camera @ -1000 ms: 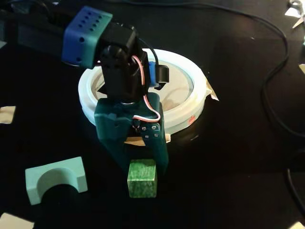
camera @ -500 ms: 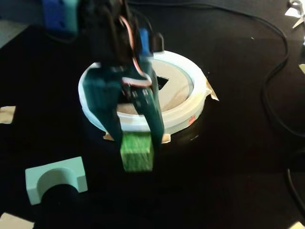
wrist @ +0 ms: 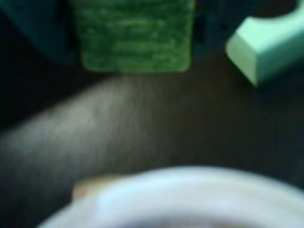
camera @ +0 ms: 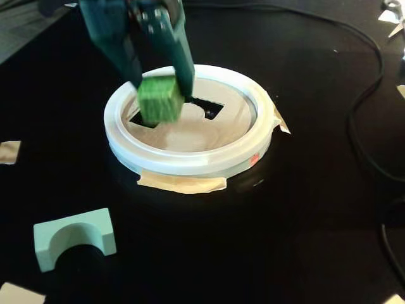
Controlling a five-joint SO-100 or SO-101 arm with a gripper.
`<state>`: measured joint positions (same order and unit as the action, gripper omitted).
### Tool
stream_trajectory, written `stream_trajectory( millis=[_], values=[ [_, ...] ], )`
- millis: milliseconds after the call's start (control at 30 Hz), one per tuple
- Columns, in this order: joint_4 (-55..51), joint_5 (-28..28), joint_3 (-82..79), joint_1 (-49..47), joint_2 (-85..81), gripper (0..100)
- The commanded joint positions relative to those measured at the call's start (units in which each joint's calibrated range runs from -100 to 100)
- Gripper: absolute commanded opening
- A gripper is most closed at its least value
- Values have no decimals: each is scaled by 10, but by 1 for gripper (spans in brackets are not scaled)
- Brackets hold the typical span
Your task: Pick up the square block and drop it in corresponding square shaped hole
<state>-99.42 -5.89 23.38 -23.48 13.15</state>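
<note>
Here, reading the fixed view from left to right: a tan tape scrap (camera: 9, 152) lies at the left edge, and one pale mint arch block (camera: 74, 239) sits on the black table (camera: 304, 221) at lower left, well apart from the ring. Next comes the single teal gripper (camera: 159, 87), its two fingers pinching the square block (camera: 160, 100), one dark-green cube held off the table above the left part of the tan round board (camera: 202, 136). One white ring (camera: 190, 161) rims that board. Two dark cutouts show in the board: one partly hidden behind the cube at left, and an arch-shaped hole (camera: 214, 108) just right of the cube. A tan tape strip (camera: 182, 183) sits at the ring's front, and a small red mark (camera: 254, 158) on its rim is too small to read. Black cables (camera: 367, 95) trail at right.

The wrist view is blurred; the cube (wrist: 135, 35) fills the top, probably between the fingers, with the arch block (wrist: 266, 47) at right.
</note>
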Motion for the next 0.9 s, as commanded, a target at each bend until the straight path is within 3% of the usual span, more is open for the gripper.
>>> stream_trajectory(
  millis=[0,367,867],
  values=[
    [-6,-76,45,-90,-58,36],
    [-6,-188,39,-277,18,36],
    [34,-186,44,-273,173,36]
  ],
)
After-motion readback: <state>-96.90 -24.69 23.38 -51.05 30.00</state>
